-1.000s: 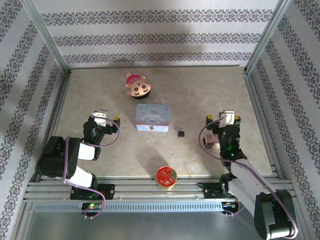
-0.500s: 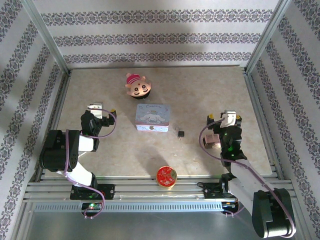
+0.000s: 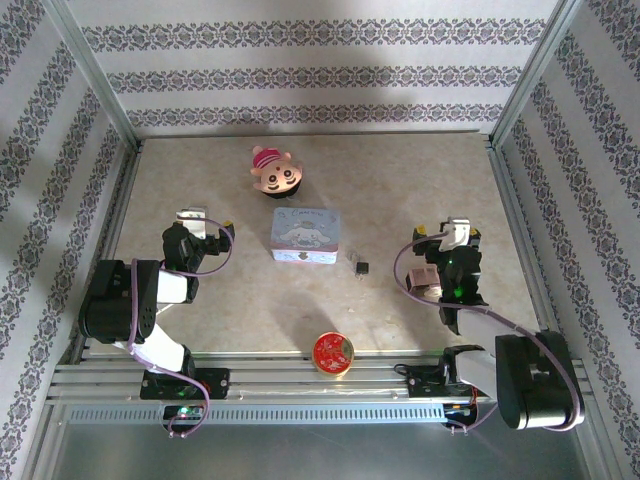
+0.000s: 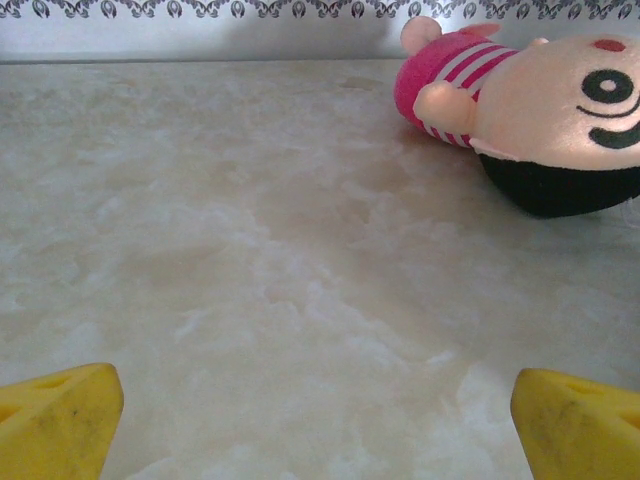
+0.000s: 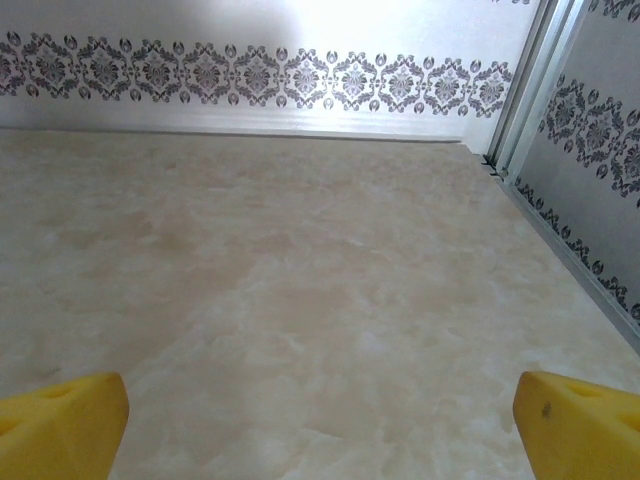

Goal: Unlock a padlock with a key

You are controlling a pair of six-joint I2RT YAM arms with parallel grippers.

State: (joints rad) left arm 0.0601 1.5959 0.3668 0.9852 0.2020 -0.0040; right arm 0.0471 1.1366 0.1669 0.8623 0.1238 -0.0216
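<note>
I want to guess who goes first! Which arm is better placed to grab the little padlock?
Probably the right. The right gripper, open, sits nearer the padlock, with bare table between. The left gripper, also open, is farther, and the tin lies in its way.

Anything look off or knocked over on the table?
Only the plush doll: it lies flat, face up, behind the pastel tin. The padlock sits right of the tin; nothing looks spilled or damaged.
</note>
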